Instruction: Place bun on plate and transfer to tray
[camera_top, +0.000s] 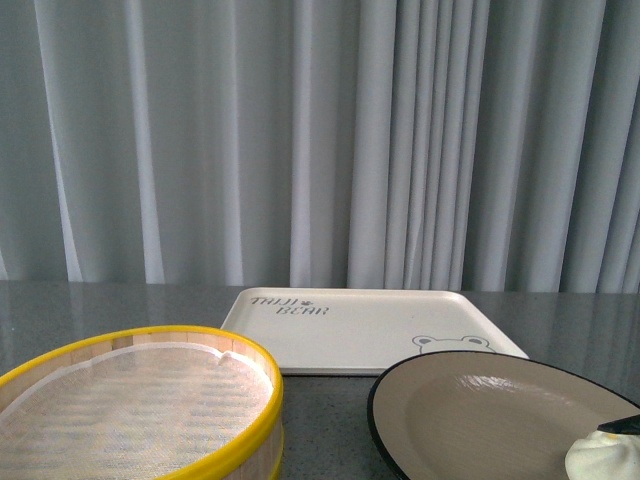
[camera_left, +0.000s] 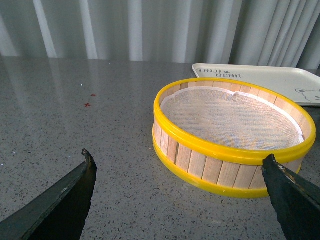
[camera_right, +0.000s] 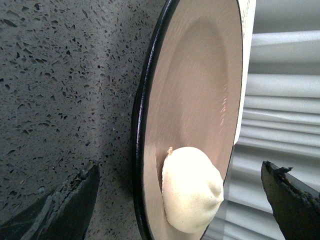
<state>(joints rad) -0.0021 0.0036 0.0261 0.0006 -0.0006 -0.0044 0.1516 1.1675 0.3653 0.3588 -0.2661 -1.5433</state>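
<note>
Steamed white bun (camera_top: 605, 455), small and dome-shaped, rests at the near edge of the round taupe plate with its thin black rim (camera_top: 470, 405), one dark fingertip (camera_top: 622, 425) just above it. Beyond the plate lies the flat cream-white rectangular tray (camera_top: 360, 330) lettered BEAR. A yellow-rimmed wooden steamer basket (camera_top: 262, 405) stands beside the plate, and a grey curtain (camera_top: 300, 140) hangs behind.

From the left wrist, the left pincer (camera_left: 177, 155) hangs low over the speckled grey stone table (camera_left: 75, 115), fingers spread wide and empty. The steamer basket (camera_left: 225, 162) sits just ahead of it, partly between the fingertips' line, and a corner of the tray (camera_left: 260, 80) shows further off.

From the right wrist, the right pincer (camera_right: 179, 167) is spread wide and grips nothing. The bun (camera_right: 192, 187) lies between its fingers, clear of both, on the plate (camera_right: 195, 85), which stretches away ahead of the pincer over the table (camera_right: 60, 75).

The bun looks soft and light, so it would likely dent under a hard squeeze. The plate looks stiff and smooth, probably slippery, and a grip on its near rim seems the only hold a pincer has. The arm appears low and nearly level with the tabletop. A tilt in carrying could send the bun sliding across the shallow face.
</note>
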